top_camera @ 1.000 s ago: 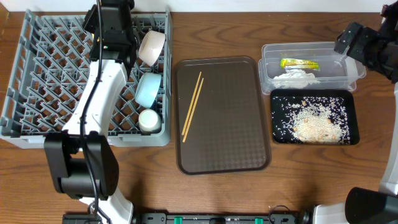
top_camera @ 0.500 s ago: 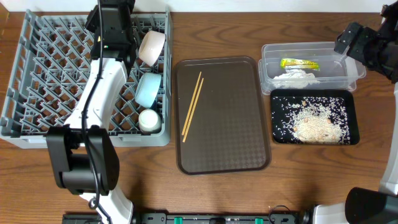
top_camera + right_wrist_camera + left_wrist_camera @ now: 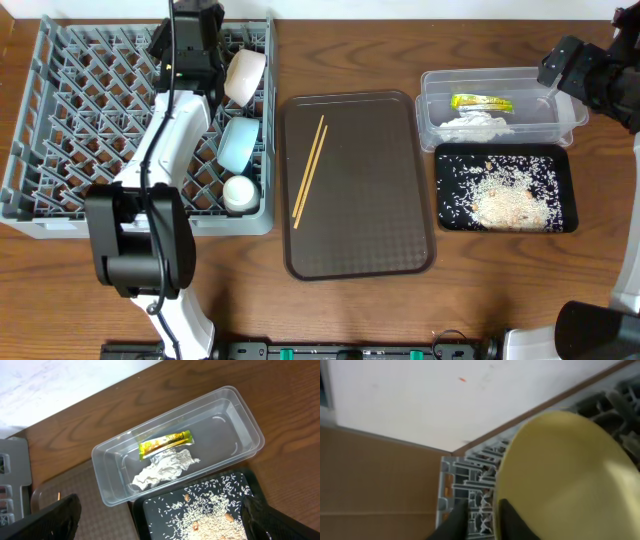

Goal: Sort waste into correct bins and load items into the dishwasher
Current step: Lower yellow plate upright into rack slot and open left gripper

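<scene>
2 pincers in view. The left pincer (image 3: 482, 505) is over the far edge of the grey dish rack (image 3: 60, 120), fingers a little apart. The rim of the yellow plate (image 3: 565, 475) sits in the gap, close against 1 finger (image 3: 512, 520). Rack lattice shows between the rim and the other finger, so no clamp is seen. The plate fills that side of the wrist view, with rack pegs and a white wall (image 3: 395, 400) behind it. Plate tilt: cannot tell. From overhead the plate is hidden, because the left arm (image 3: 165, 140) lies along the rack and covers it.

Just beside the pincer, along the rack wall nearest the brown serving tray (image 3: 370, 200), 3 items stand in a column inside the rack: pinkish-white bowl (image 3: 245, 75), light blue bowl (image 3: 238, 145), small white cup (image 3: 240, 192).

The serving tray rests on the bench (image 3: 400, 310) next to the rack. The chopsticks (image 3: 310, 170) lie slanted on it, near its rack-side edge.

Further out, the clear tub (image 3: 225, 425) holds the yellow-green wrapper (image 3: 165, 443) and the crumpled white paper (image 3: 162, 470), the 2 touching. The black tray (image 3: 450, 220) lies just beside the tub, with rice scraps (image 3: 505, 195) heaped mid-tray and loose grains around.

The right pincer (image 3: 560, 62) has its fingers wide apart and holds nothing, above the tub's far corner, well apart from the rack.
</scene>
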You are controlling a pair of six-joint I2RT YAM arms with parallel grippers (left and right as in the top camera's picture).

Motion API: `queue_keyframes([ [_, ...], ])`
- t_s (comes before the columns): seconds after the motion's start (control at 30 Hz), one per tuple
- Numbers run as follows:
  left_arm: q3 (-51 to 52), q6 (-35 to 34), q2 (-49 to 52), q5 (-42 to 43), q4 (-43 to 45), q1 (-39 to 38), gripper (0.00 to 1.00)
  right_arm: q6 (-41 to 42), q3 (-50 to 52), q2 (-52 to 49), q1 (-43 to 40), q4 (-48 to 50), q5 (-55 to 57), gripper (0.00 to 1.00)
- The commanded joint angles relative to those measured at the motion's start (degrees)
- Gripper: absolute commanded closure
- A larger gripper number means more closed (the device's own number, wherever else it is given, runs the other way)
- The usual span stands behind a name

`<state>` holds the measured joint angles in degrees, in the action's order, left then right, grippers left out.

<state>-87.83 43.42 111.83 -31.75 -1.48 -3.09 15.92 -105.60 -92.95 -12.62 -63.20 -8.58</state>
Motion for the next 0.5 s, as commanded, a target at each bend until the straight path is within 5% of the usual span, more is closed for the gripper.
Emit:
queue_keyframes([
  [0.0,-0.8,-3.7,1.1,-0.3,0.3,0.2,0.62,0.3,-0.6,-0.3,0.0,-0.1,-0.3,0.01],
  [0.33,-0.8,-6.3,-1.3,-4.1,5.6,0.0,0.35,0.3,-0.6,-0.3,0.0,-0.1,-0.3,0.01],
  [0.47,-0.8,-8.2,-6.3,-4.1,4.8,-1.4,0.32,0.3,-0.6,-0.3,0.0,-0.1,-0.3,0.01],
])
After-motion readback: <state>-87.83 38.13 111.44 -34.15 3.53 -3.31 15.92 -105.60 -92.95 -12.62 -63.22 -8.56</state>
